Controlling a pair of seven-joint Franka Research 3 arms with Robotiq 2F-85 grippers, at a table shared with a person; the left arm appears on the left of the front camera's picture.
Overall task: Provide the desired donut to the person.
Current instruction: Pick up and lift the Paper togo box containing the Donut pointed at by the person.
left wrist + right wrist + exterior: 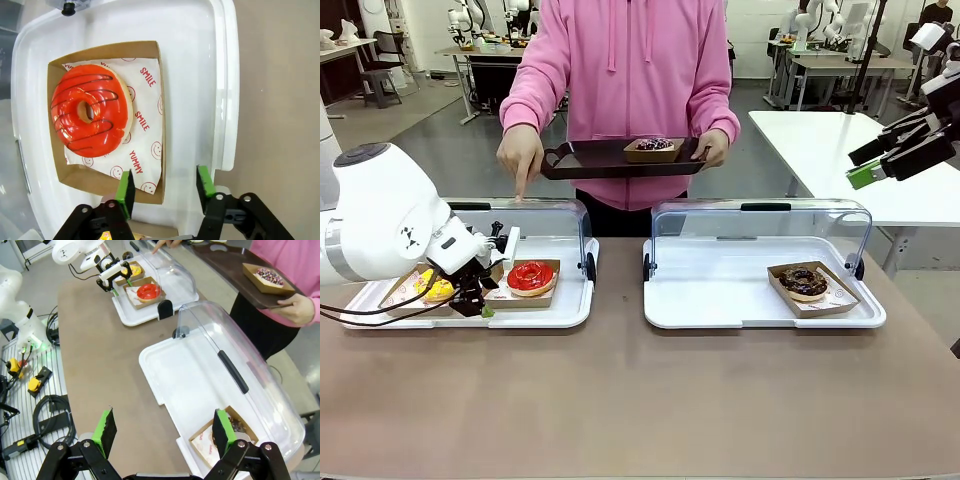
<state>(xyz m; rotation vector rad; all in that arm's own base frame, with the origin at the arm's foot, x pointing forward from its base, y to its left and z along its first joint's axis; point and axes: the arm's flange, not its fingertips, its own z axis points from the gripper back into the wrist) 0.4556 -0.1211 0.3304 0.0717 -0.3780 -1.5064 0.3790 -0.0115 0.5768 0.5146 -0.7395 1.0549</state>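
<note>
Left gripper (165, 184): jaws spread, straddling side wall of red donut's (91, 111) paper box (161, 100) in left white tray (570, 310) | right gripper (863, 166): spread wide, empty, raised off to the right | person (630, 60): one hand (520, 155) pointing down at left lid (555, 220), other holding dark tray (590, 158)

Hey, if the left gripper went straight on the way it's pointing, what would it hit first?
Probably the side wall of the cardboard tray holding the red donut; the left gripper, jaws open, straddles it above the white tray. Depth is unclear.
</note>
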